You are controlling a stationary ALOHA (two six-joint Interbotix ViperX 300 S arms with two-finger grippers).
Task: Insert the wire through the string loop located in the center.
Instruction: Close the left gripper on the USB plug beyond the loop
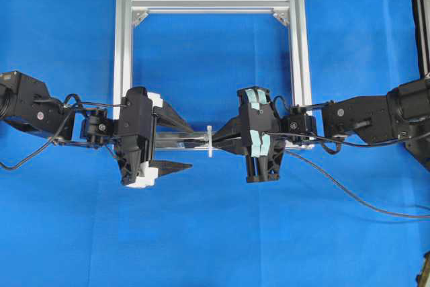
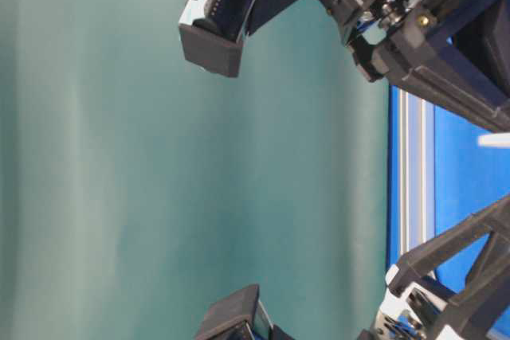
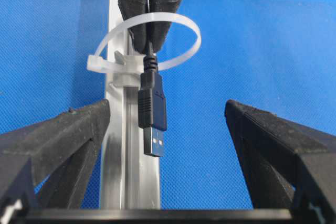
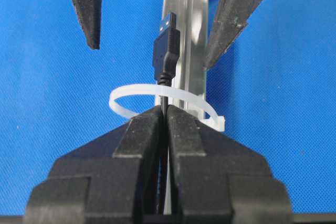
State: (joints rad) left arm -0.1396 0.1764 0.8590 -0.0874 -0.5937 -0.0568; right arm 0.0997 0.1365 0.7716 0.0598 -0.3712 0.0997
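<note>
My right pincer point(image 4: 164, 116) is clamped tight on the wire point(image 4: 167, 51), just behind its USB plug, and the plug has already cleared the string loop point(image 4: 165, 100), a white zip tie fixed to the near rail of the aluminium frame point(image 1: 121, 52) at the middle of the blue worktop point(image 1: 215, 247). My left pincer point(image 3: 168, 119) stands spread as wide as it goes, holding nothing, its fingers point(image 3: 63, 140) flanking the plug on either side without touching it (a ready catch, by the look of it). As I judge it, the hand-off is the step in hand: I should close the left pincer squarely on the plug body, not on the thin cable behind it. The right must keep its grip until the left is firm. Then I should draw the wire leftward in line with the rail, so it does not drag the loop askew.
</note>
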